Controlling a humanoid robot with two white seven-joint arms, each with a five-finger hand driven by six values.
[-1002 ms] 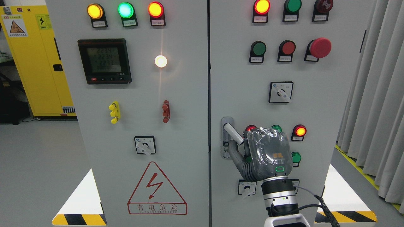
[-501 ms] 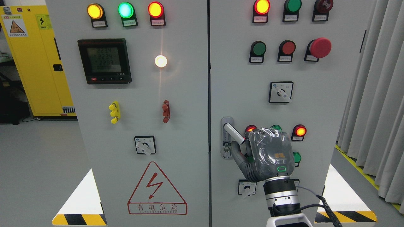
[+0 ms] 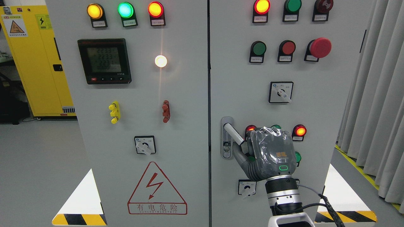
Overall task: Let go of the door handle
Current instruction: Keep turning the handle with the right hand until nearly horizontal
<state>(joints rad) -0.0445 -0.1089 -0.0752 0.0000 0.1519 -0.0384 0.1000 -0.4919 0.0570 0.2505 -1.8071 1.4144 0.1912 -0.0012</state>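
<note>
The silver door handle (image 3: 234, 133) juts down and to the right from its lock plate (image 3: 226, 137) at the left edge of the right cabinet door (image 3: 315, 110). My right hand (image 3: 252, 148), wrapped in clear plastic, hangs just right of the handle's free end with its back toward the camera. Its thumb (image 3: 240, 155) stretches out below the lever without closing on it. The handle's tip shows bare beside the palm. The other fingers lie behind the palm. No left arm shows.
Indicator lamps (image 3: 299, 130) and a small rotary switch (image 3: 248, 187) surround the hand on the door. A larger selector switch (image 3: 281, 92) and a red mushroom button (image 3: 320, 47) sit above. Grey curtains (image 3: 378, 94) hang at right. A yellow cabinet (image 3: 34, 60) stands at far left.
My right hand has slid a little to the right, away from the handle's end. The handle stays at about the same tilt.
</note>
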